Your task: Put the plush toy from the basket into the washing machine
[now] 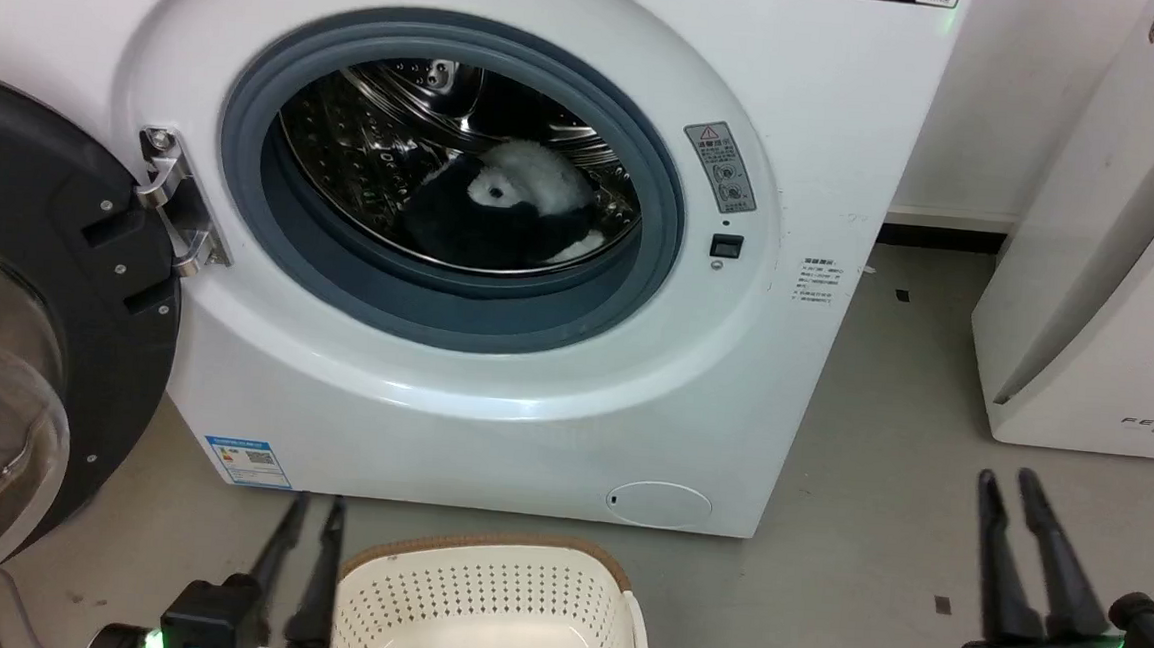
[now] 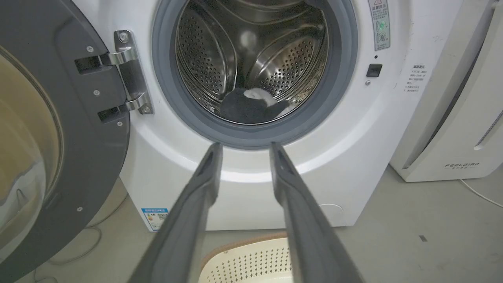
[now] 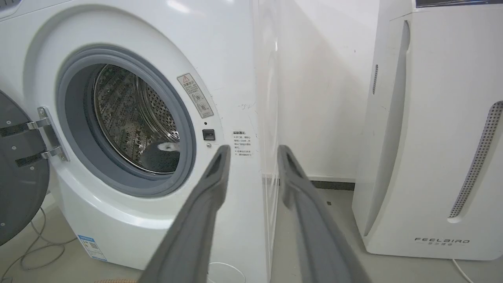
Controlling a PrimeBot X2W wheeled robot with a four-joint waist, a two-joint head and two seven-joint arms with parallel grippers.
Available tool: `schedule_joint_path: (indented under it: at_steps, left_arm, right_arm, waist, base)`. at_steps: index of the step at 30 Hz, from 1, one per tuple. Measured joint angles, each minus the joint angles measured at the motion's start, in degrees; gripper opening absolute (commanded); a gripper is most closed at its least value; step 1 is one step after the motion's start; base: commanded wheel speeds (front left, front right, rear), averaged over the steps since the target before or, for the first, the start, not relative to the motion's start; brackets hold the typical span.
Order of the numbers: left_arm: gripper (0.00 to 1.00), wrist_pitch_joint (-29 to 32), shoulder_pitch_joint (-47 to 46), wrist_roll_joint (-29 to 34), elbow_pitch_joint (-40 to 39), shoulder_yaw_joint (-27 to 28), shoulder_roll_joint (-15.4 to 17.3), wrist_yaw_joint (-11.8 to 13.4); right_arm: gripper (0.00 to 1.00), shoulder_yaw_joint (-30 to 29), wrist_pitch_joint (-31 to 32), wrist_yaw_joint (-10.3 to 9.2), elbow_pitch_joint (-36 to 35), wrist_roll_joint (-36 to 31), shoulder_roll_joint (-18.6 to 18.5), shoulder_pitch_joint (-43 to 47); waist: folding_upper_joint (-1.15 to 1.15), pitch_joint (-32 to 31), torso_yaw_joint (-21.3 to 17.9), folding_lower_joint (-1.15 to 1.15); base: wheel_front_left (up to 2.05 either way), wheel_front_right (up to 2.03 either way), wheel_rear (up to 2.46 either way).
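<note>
The black-and-white plush toy lies inside the steel drum of the white washing machine, at the drum's bottom right; the plush toy also shows past the grey gasket in the left wrist view, and a part of the plush toy in the right wrist view. The dark round door stands swung open at the left. The cream basket sits on the floor in front of the washer, with nothing seen in its visible part. My left gripper is open beside the basket's left rim. My right gripper is open over the floor at lower right.
A white FEELBIRD appliance stands to the right of the washer, with a strip of grey floor between them. Cables lie on the floor under the open door.
</note>
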Motion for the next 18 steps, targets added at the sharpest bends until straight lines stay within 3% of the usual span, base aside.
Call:
schedule_joint_path:
  at_steps: [18]
  left_arm:
    - [0.00,2.1,-0.1,2.1,-0.3,1.8,-1.7,-1.0]
  right_arm:
    - [0.00,0.4,2.0,0.00,0.2,-0.5,0.0,-0.1]
  waist:
    - [0.00,-0.1,-0.5,0.00]
  base:
    - [0.00,0.00,0.00]
